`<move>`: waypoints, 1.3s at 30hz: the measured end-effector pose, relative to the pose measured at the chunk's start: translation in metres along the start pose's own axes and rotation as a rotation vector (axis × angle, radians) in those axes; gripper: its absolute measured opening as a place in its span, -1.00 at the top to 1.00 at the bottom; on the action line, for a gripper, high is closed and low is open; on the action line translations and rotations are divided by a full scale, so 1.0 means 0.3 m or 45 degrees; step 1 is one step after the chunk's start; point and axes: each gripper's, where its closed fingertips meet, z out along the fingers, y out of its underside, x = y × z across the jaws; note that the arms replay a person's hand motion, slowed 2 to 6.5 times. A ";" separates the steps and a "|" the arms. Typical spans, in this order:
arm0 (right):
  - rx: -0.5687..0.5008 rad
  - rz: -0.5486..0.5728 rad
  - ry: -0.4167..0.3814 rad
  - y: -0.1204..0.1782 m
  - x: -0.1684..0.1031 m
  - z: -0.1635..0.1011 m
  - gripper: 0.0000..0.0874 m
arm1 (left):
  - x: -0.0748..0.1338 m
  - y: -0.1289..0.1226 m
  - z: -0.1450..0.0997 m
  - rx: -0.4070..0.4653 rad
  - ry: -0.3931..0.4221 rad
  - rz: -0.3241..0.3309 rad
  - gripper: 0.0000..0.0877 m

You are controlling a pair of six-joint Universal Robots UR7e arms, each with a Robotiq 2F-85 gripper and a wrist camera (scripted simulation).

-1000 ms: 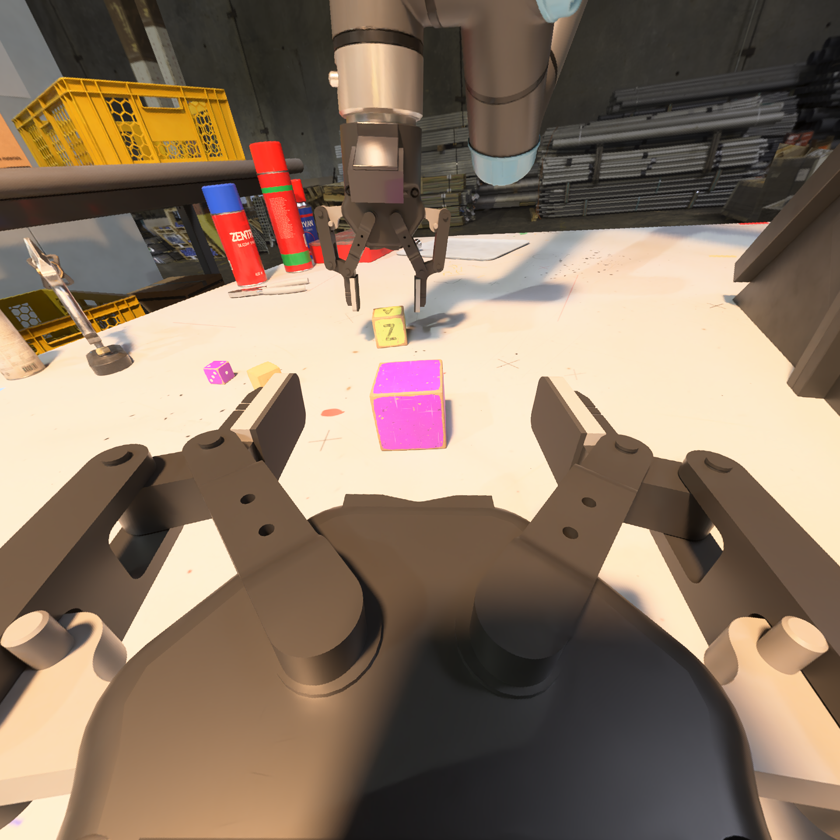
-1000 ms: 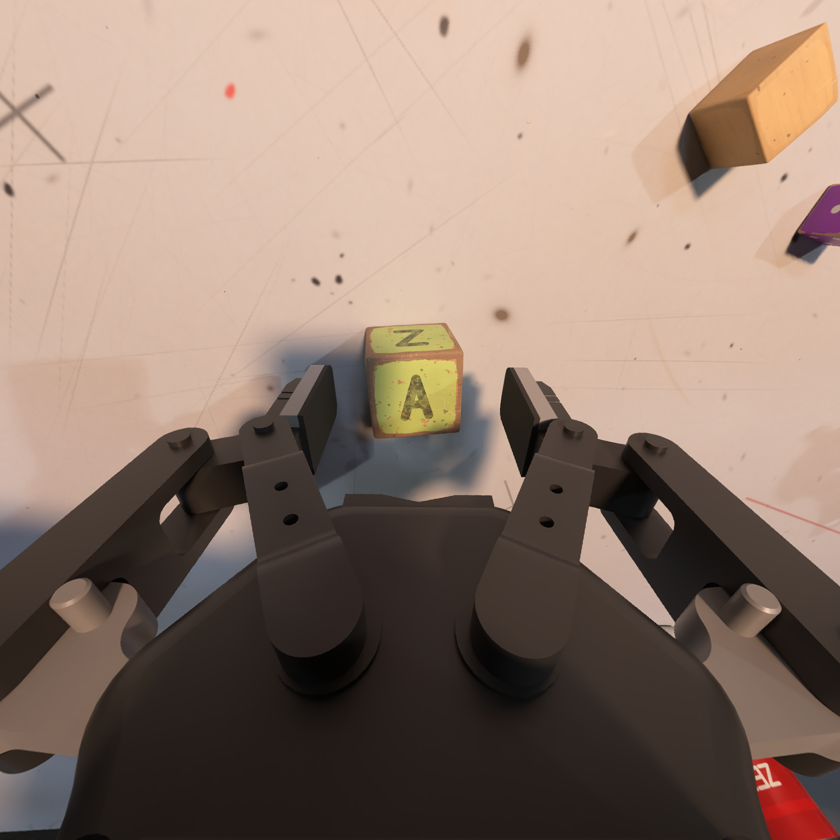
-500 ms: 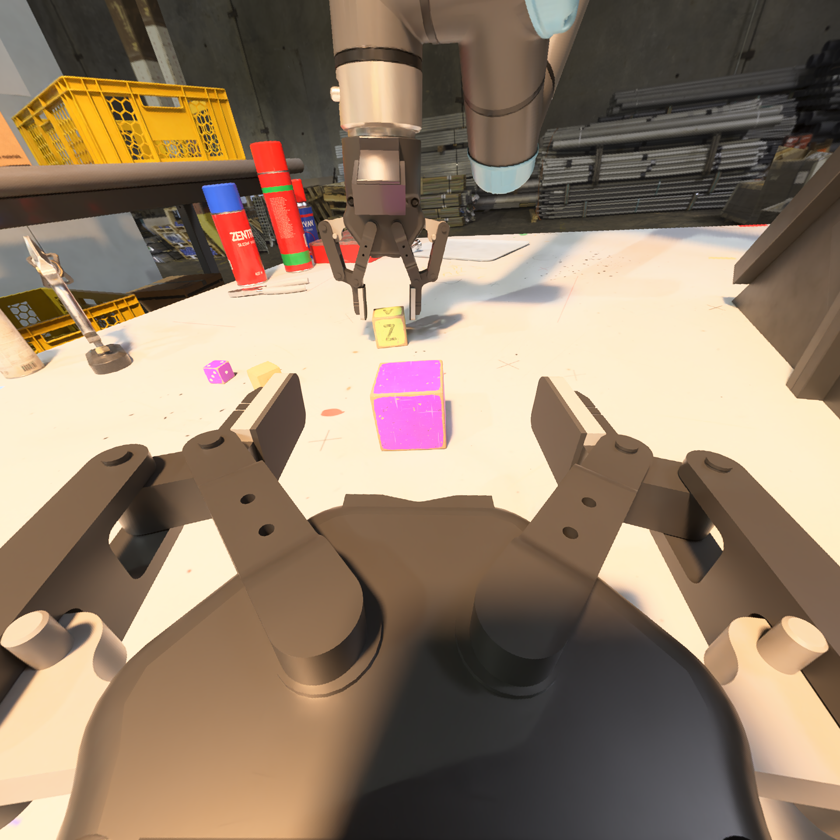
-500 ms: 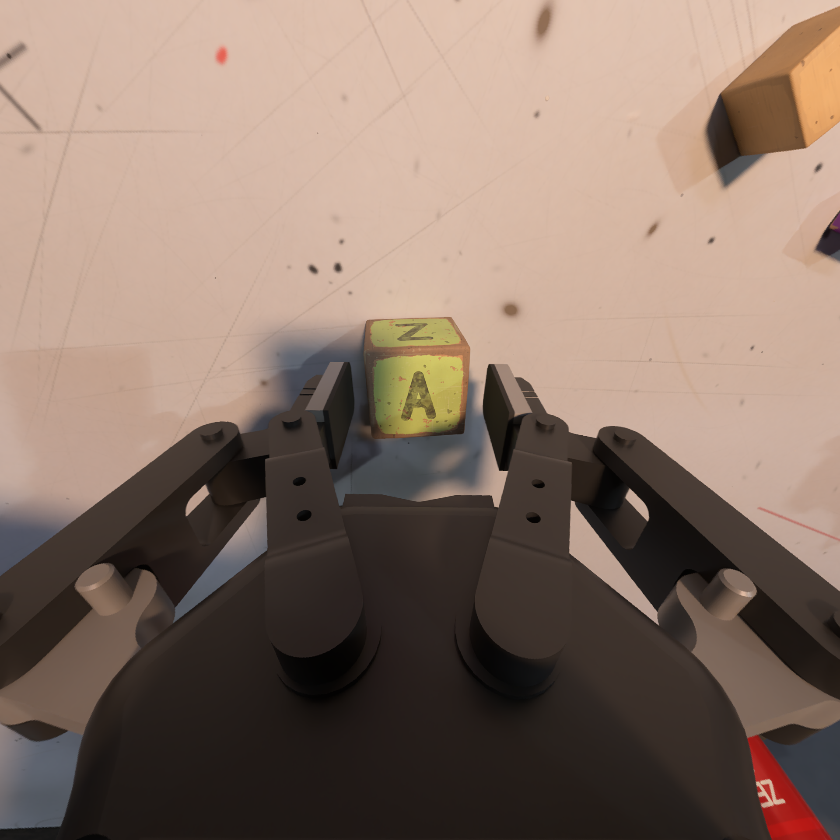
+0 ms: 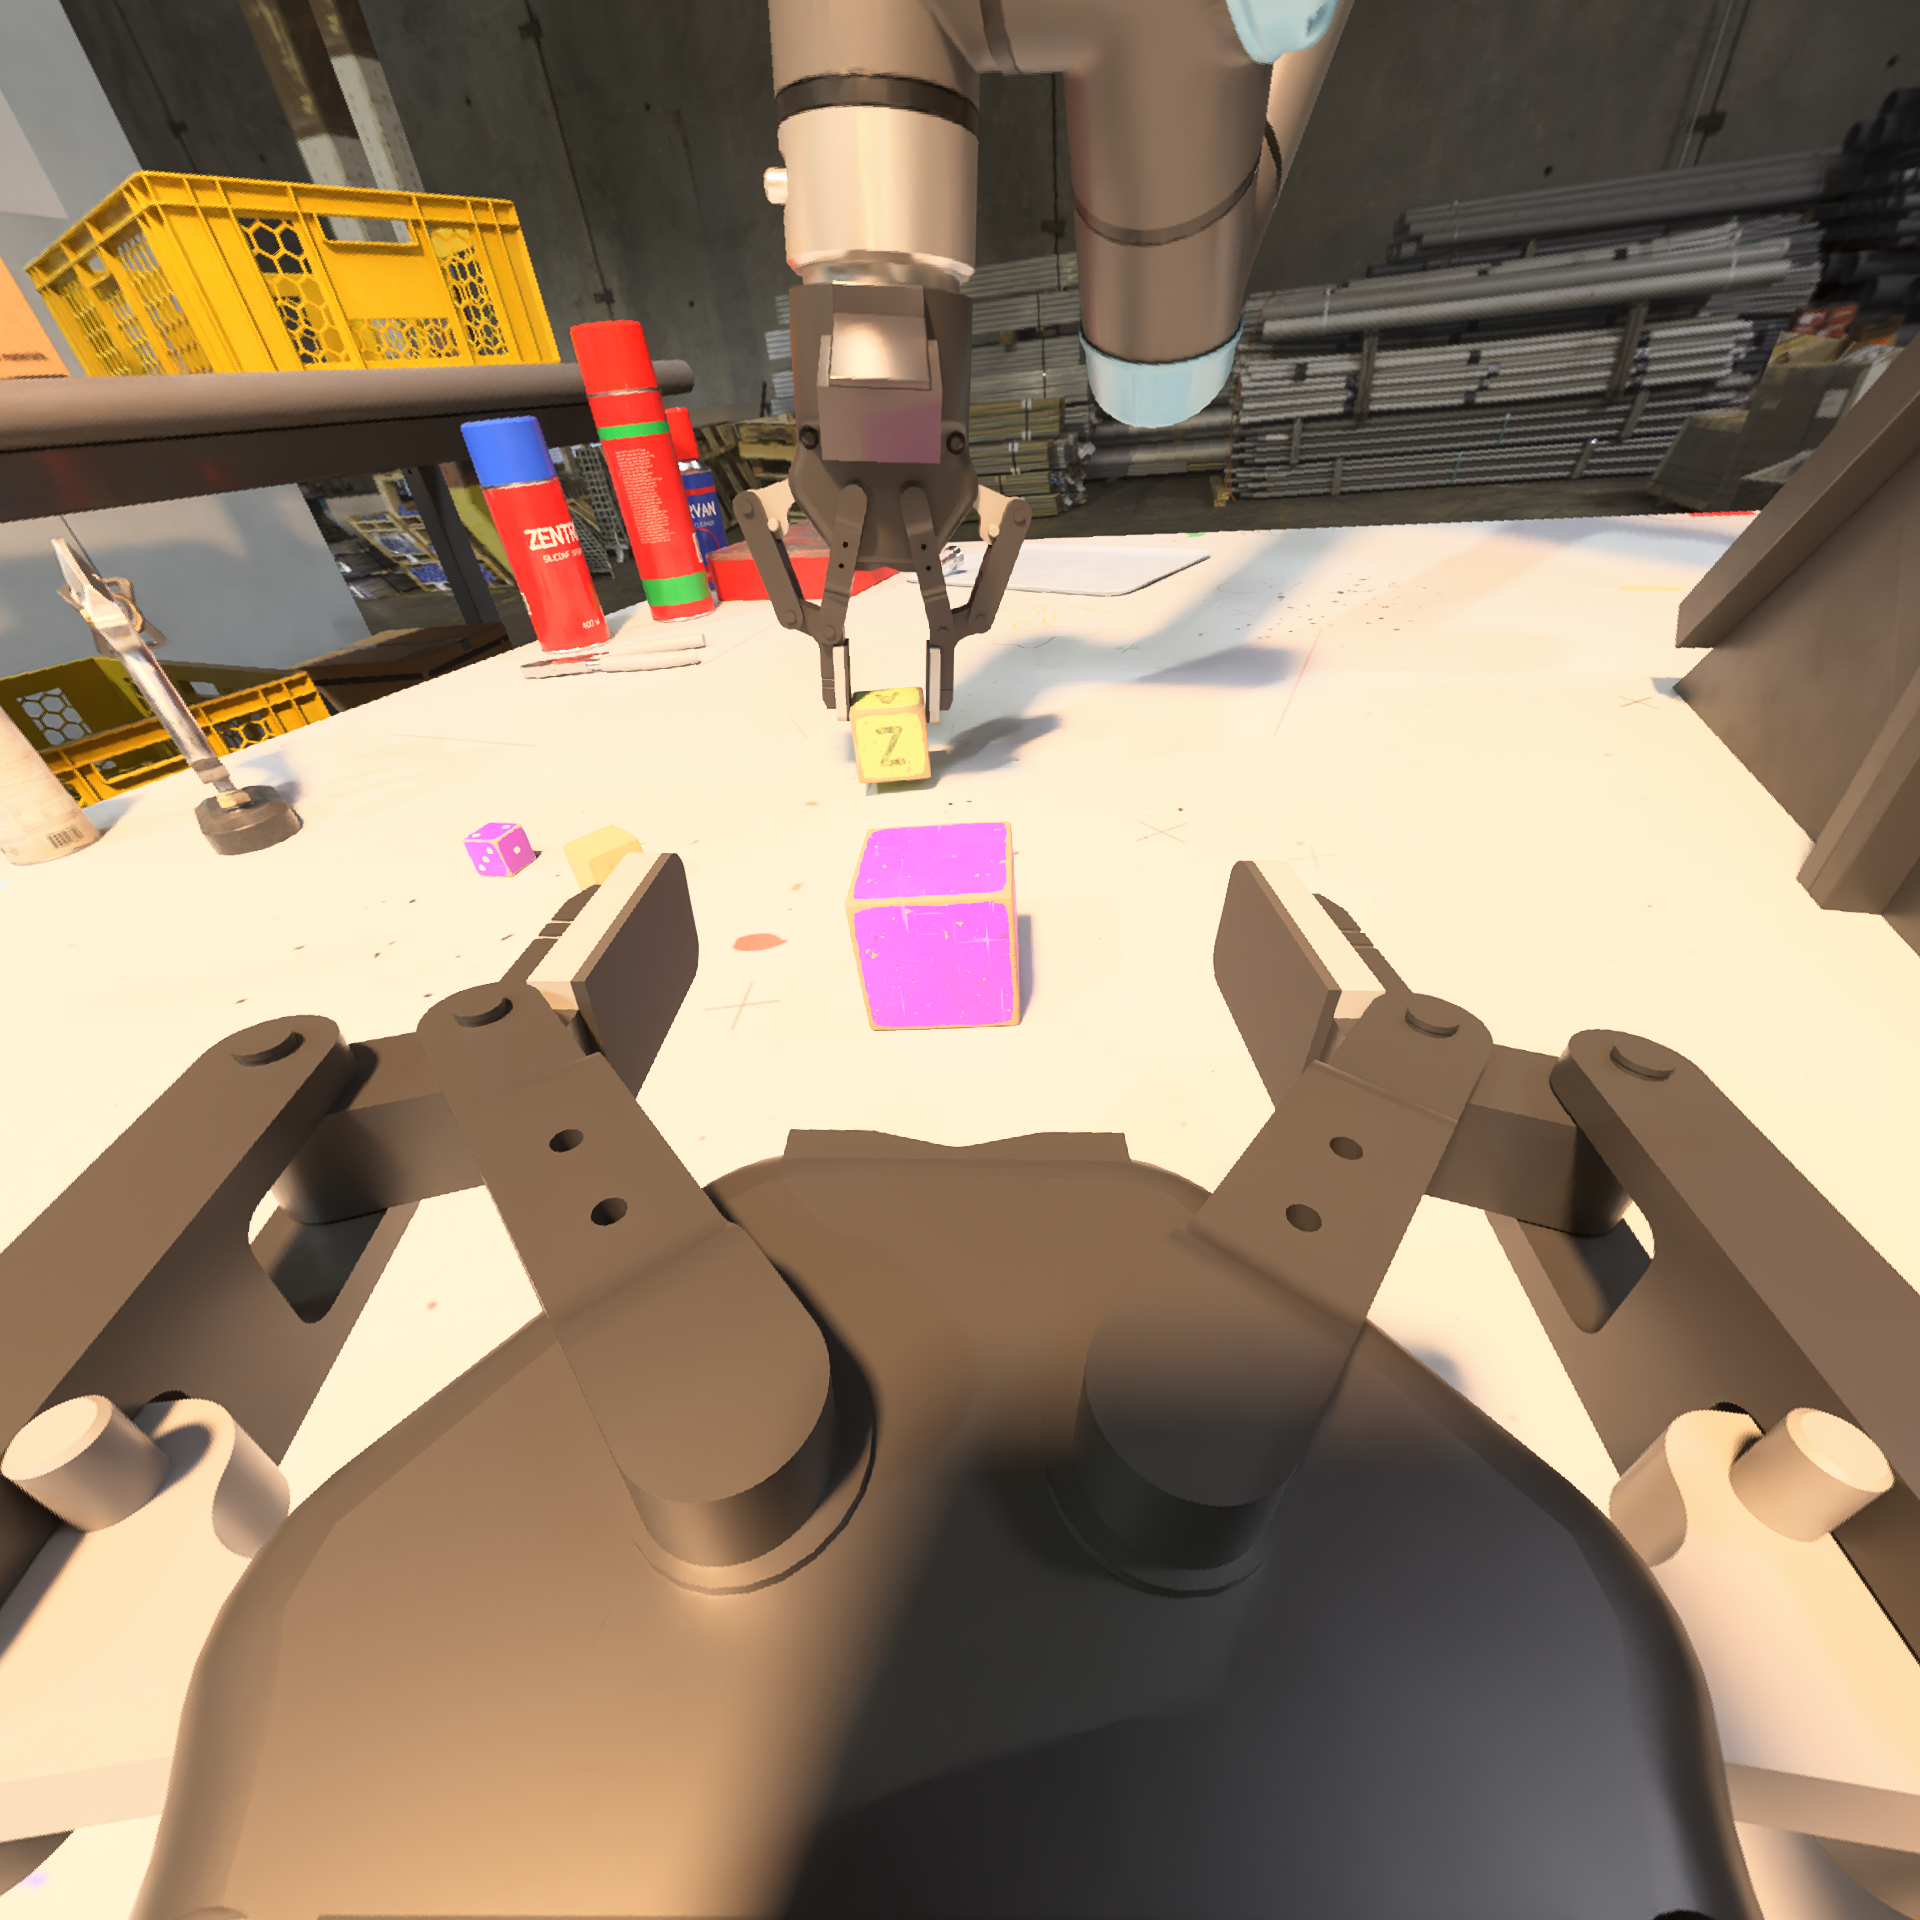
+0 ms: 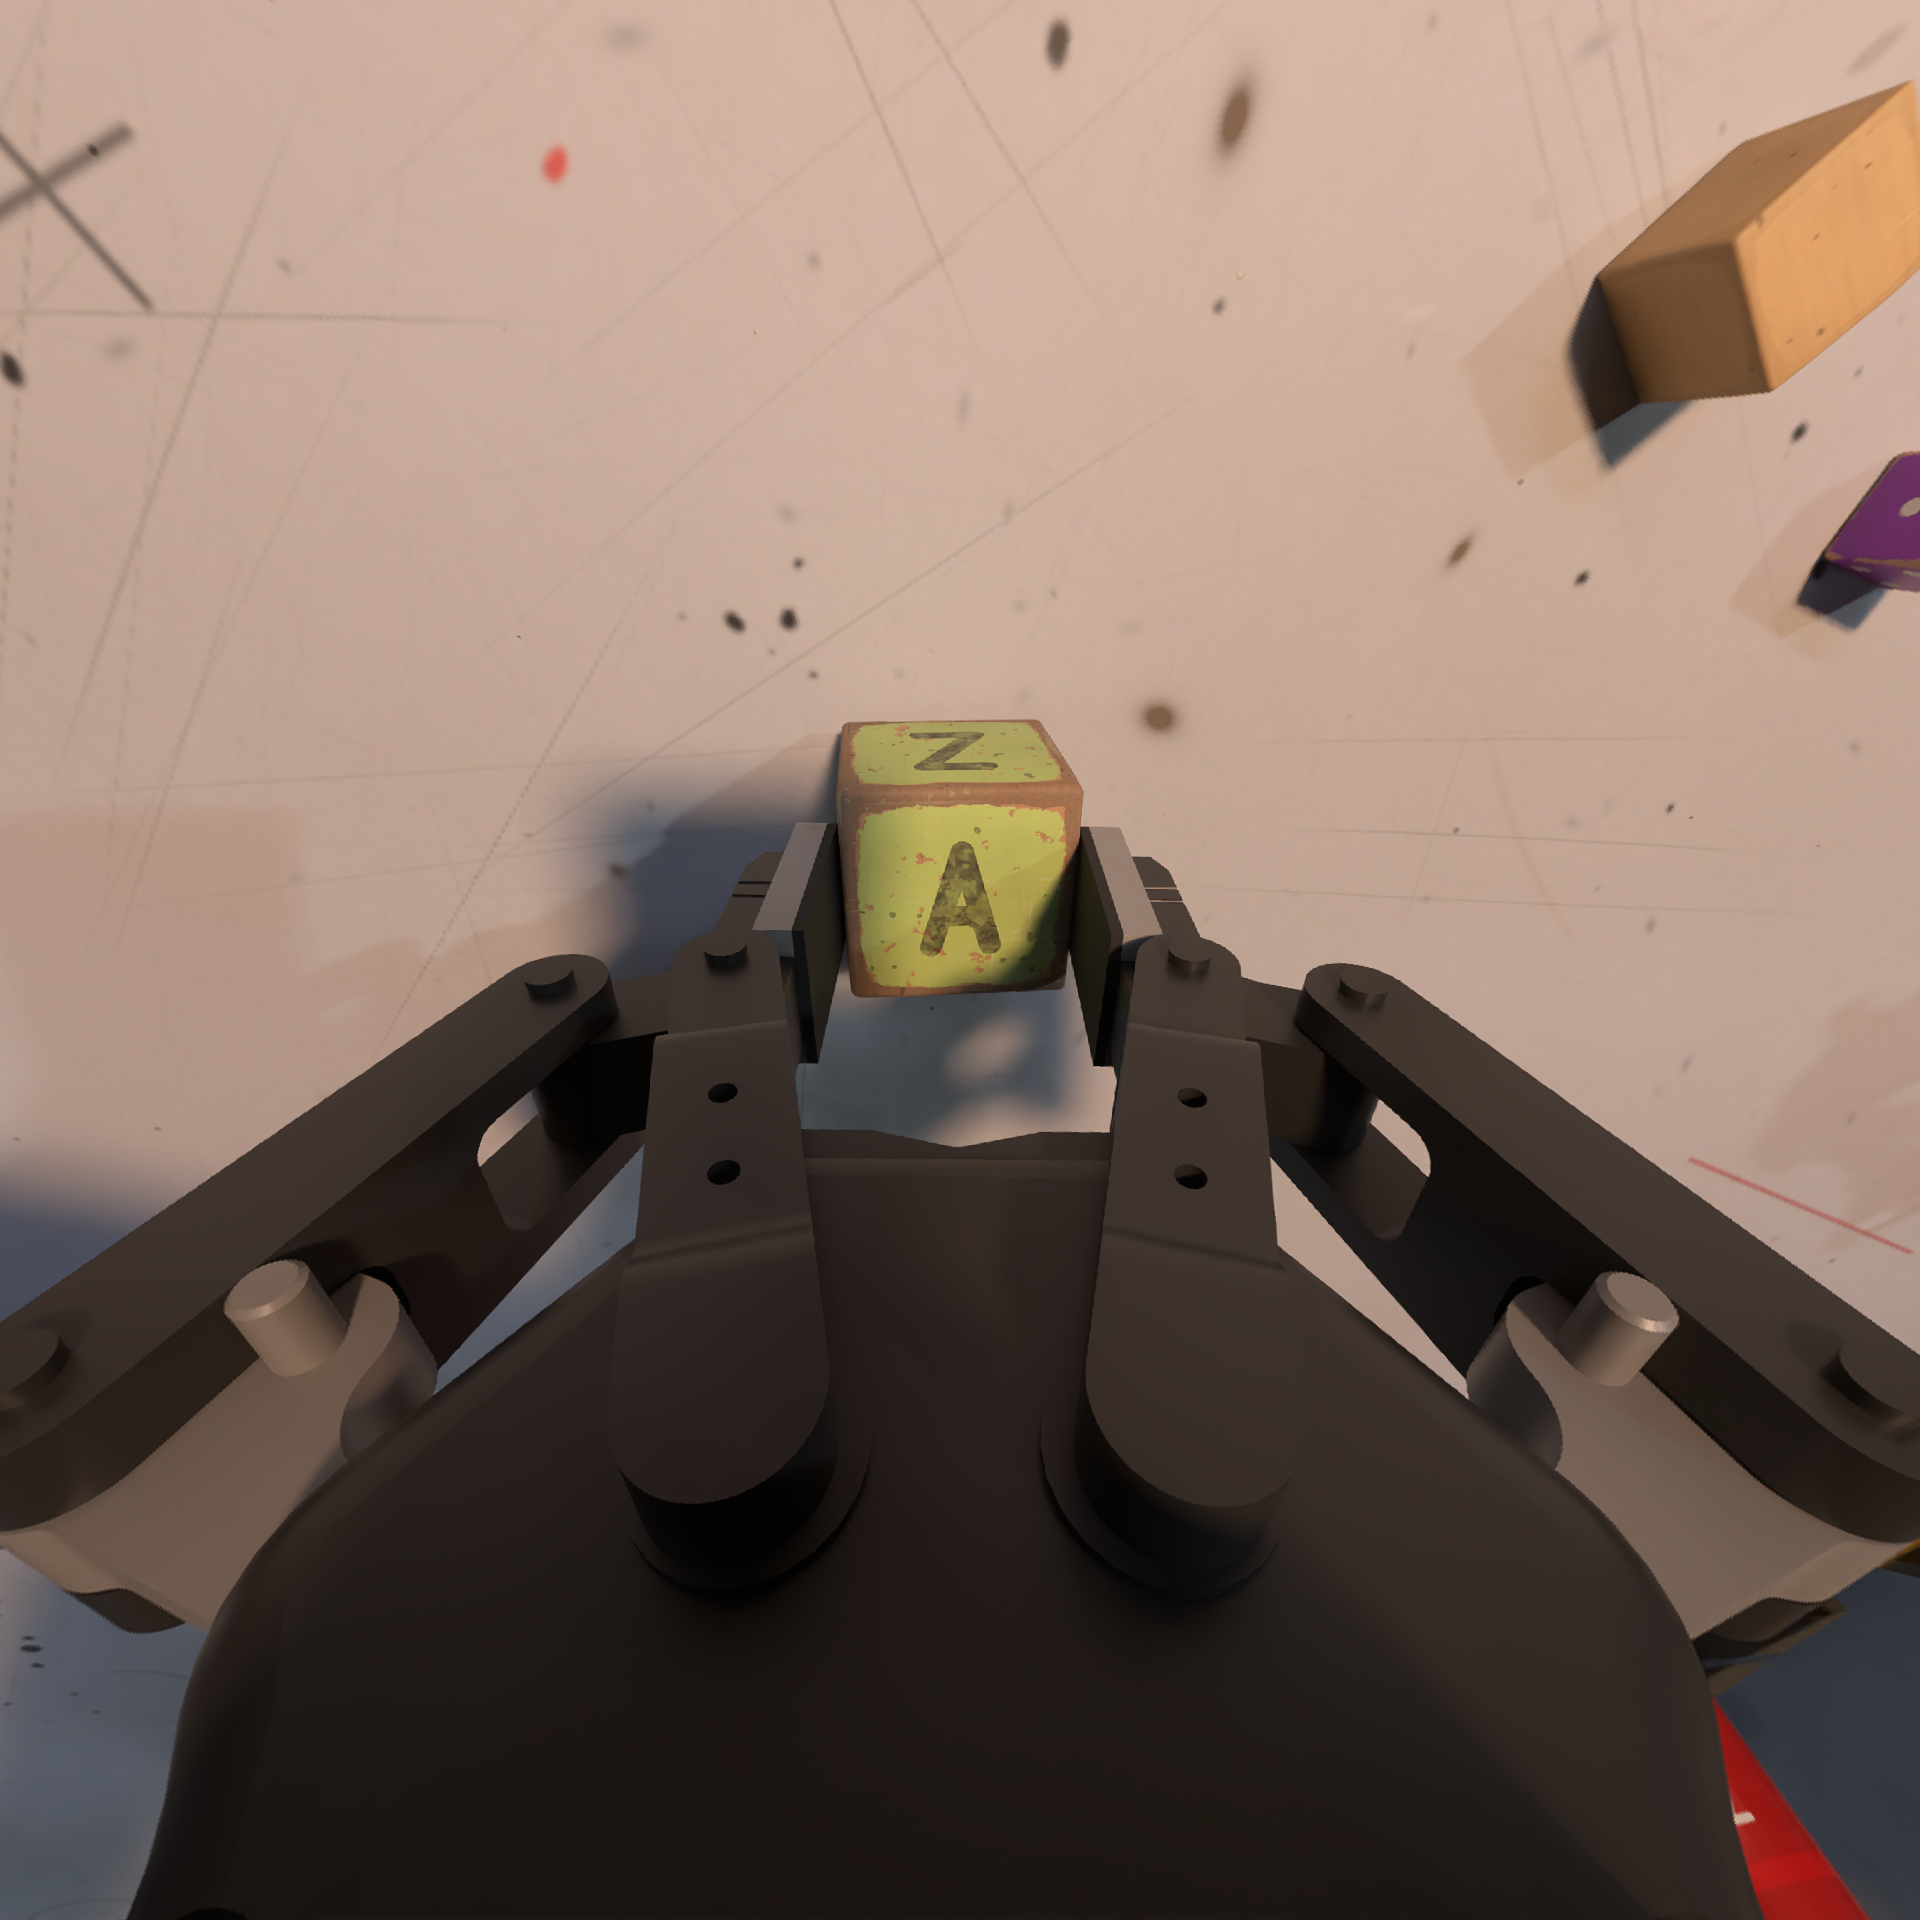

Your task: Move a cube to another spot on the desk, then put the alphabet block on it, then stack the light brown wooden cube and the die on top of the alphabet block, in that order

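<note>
Both pads of the right claw (image 6: 957, 940) are pressed against the alphabet block (image 6: 958, 894), lifted just off the surface (image 5: 1351, 748) just beyond the magenta cube (image 5: 935, 925), before the spread, empty left claw (image 5: 956, 935).

The alphabet block (image 6: 956, 894) carries one dark capital letter on each of its two visible yellow-green faces; in the left wrist view both lettered faces of it (image 5: 889, 740) show. The red spray can with the blue cap (image 5: 540, 540) bears slanted white brand lettering with smaller print beneath. The tall red can with green bands (image 5: 639, 478) is covered in fine print too small to read. A blue-labelled can (image 5: 701, 509) behind it shows part of a white word. The purple die (image 5: 500, 849) has white pips. A red object (image 6: 1766, 1829) at the lower right corner shows a fragment of white marking.
</note>
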 end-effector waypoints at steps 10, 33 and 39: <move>0.028 0.040 0.007 -0.069 0.000 -0.076 0.11 | -0.001 0.000 0.000 0.001 -0.002 -0.002 -0.95; 0.071 0.157 -0.062 -0.394 -0.025 -0.251 0.11 | 0.000 -0.001 0.000 0.002 -0.006 0.003 -0.95; 0.064 0.139 -0.032 -0.477 -0.025 -0.263 0.11 | -0.002 -0.001 -0.001 0.002 -0.009 -0.001 -0.95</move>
